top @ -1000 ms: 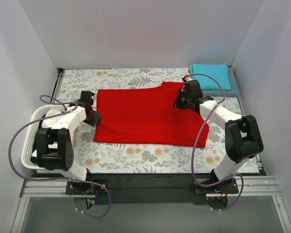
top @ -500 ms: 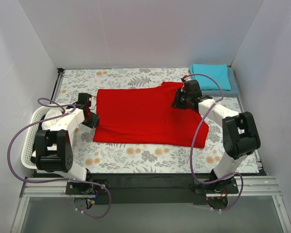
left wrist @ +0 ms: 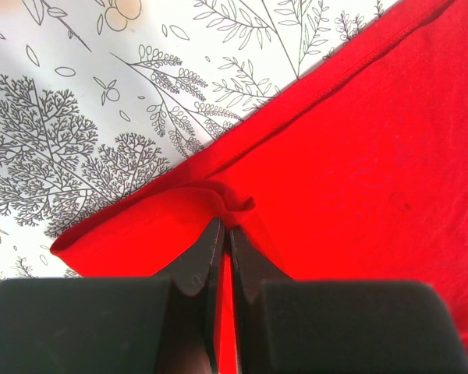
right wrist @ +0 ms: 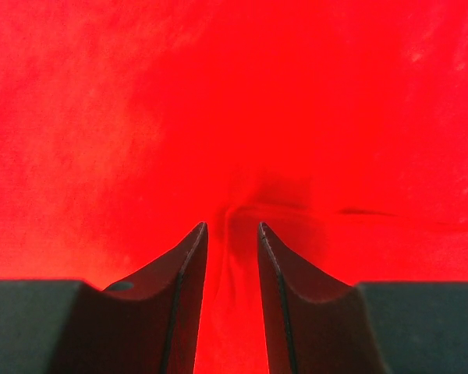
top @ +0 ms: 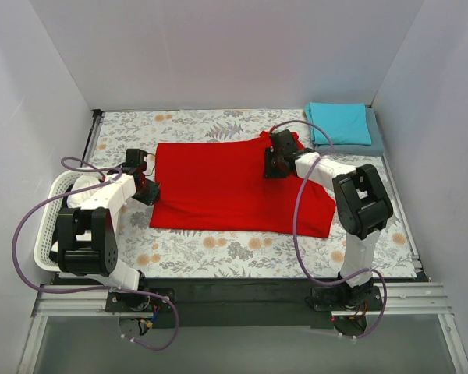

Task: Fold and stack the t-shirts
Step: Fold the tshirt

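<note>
Cloth: red t-shirt (top: 234, 187) spread on table (top: 218, 249) | feel: likely soft, light, limp; grip hems, corners | left pincer (left wrist: 225, 234) clamped on its left edge | right pincer (right wrist: 232, 230) apart above far-right part

Spread over the whole work surface, a white table cover (top: 218, 251) printed with grey leaves and orange blossoms. At 9 o'clock, just beside its edge, a white plastic lattice basket (top: 44, 238). Plain white walls (top: 234, 54) at 9, 12 and 3 o'clock. Along 6 o'clock, a black base bar (top: 234, 290) on silver rails (top: 421, 300).
</note>
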